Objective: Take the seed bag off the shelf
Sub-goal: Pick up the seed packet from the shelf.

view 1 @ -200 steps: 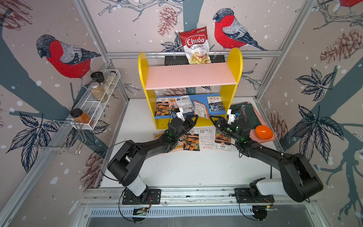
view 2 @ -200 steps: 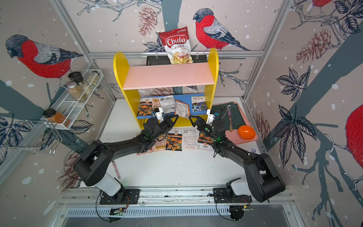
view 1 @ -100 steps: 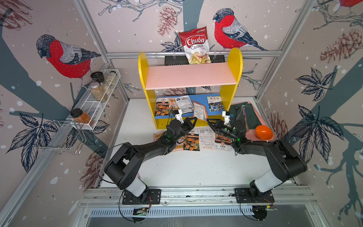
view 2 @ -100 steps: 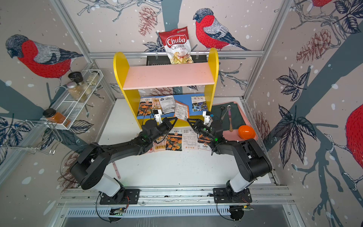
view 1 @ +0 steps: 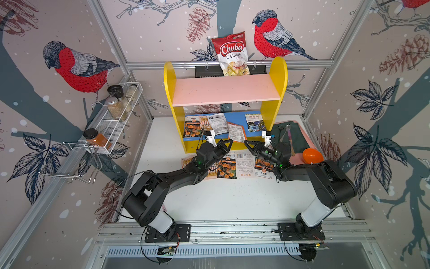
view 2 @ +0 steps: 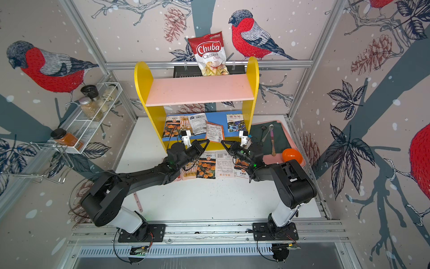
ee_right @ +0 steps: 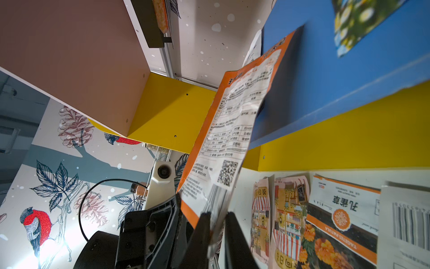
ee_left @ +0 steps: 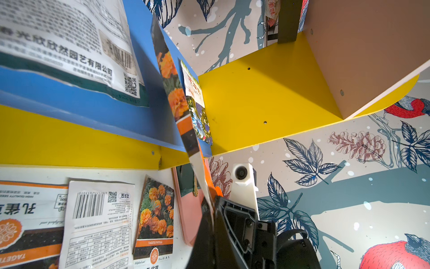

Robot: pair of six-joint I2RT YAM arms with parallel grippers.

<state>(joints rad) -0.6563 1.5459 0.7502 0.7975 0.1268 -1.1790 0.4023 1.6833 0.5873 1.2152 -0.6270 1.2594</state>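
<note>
The shelf (view 1: 168, 93) has yellow side panels, a pink upper board (view 1: 223, 90) and a blue lower board (view 1: 235, 118). Several seed bags lie on the blue board. One orange-bordered seed bag (view 1: 235, 132) (view 2: 214, 132) hangs over its front edge. My left gripper (view 1: 229, 142) (ee_left: 208, 209) is shut on that bag's lower edge; the bag (ee_left: 179, 104) shows edge-on with marigolds. My right gripper (view 1: 246, 142) (ee_right: 217, 219) is shut on the same edge beside it, below the printed back (ee_right: 228, 130).
Several more seed bags (view 1: 226, 166) lie on the table before the shelf. A pink tray (view 1: 300, 160) with green cloth, spoon and an orange bowl (view 1: 312, 155) sits right. A chips bag (view 1: 231, 54) hangs behind; a wire rack (view 1: 116, 116) of jars stands left.
My right gripper has slid left to the shelf's front and closed from wide open onto the overhanging bag, its arm folding up. The left gripper has stayed shut in place.
</note>
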